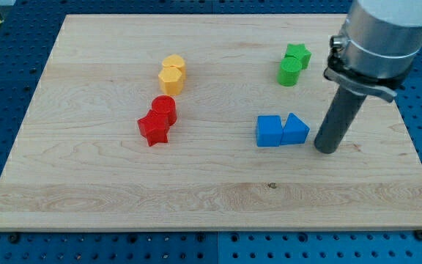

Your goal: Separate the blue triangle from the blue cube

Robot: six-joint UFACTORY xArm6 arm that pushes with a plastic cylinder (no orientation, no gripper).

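Two smooth blue plastic blocks, blue cube (pixel 269 131) and blue triangle (pixel 295 130), are seen touching on the pale wooden board (pixel 86 183); my tip (pixel 327 150) is set just right of the triangle, holding nothing.

Blue cube (pixel 269 131) and blue triangle (pixel 294 130) — touching, side by side.

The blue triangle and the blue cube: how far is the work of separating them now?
Done: nothing visible; the blue triangle touches the blue cube. In hand: my tip stands just to the view's right of the triangle, a small gap between. Left: the whole push that parts them.
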